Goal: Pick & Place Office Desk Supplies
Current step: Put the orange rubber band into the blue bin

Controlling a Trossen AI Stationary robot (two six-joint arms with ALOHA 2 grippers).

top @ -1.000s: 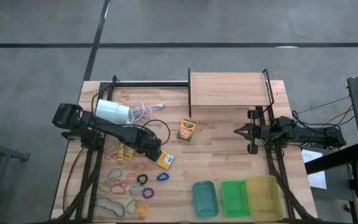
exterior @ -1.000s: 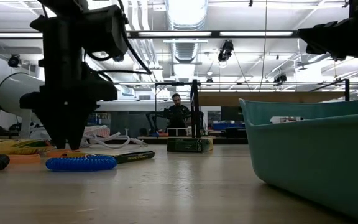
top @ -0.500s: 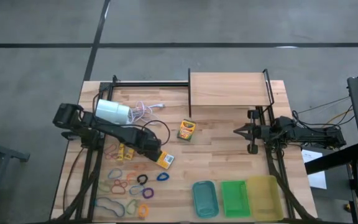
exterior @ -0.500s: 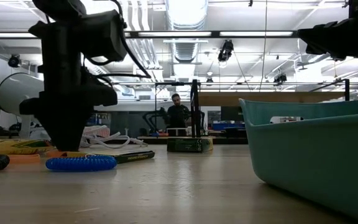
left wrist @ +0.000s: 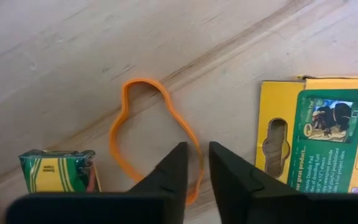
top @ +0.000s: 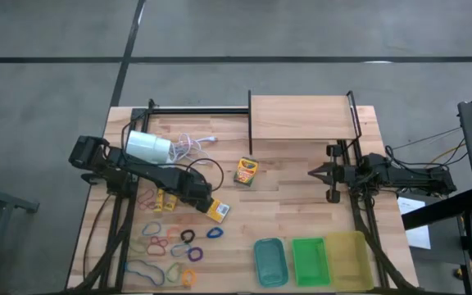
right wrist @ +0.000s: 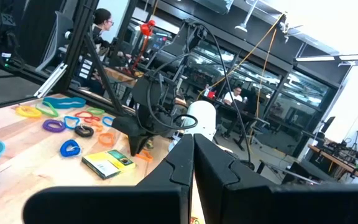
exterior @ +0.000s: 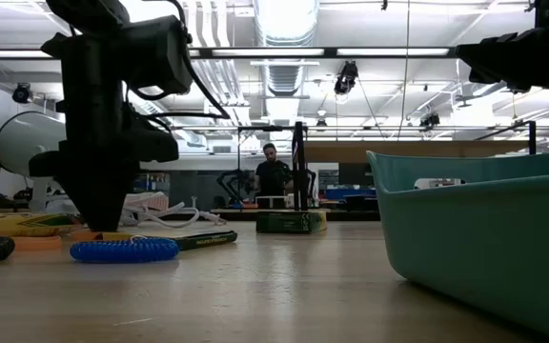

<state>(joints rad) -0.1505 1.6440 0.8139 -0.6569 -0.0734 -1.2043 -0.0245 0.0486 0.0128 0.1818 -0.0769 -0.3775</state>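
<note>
The left gripper (left wrist: 196, 163) stands low on the wooden table (top: 293, 184), fingers drawn nearly together with one strand of an orange rubber band (left wrist: 143, 134) running into the narrow gap between them; whether the strand is firmly pinched cannot be told. The band lies flat between a small green-and-yellow crayon box (left wrist: 59, 170) and a larger yellow crayon box (left wrist: 319, 134), close to both. To do this step well, the fingers should probably finish closing squarely on the strand before any lift, then rise straight up so the loop clears both boxes without dragging them. The teal tray (top: 270, 261), green tray (top: 310, 260) and yellow tray (top: 347, 259) wait along the near edge. The right gripper (top: 315, 173) rests shut and empty above the table's right side.
</note>
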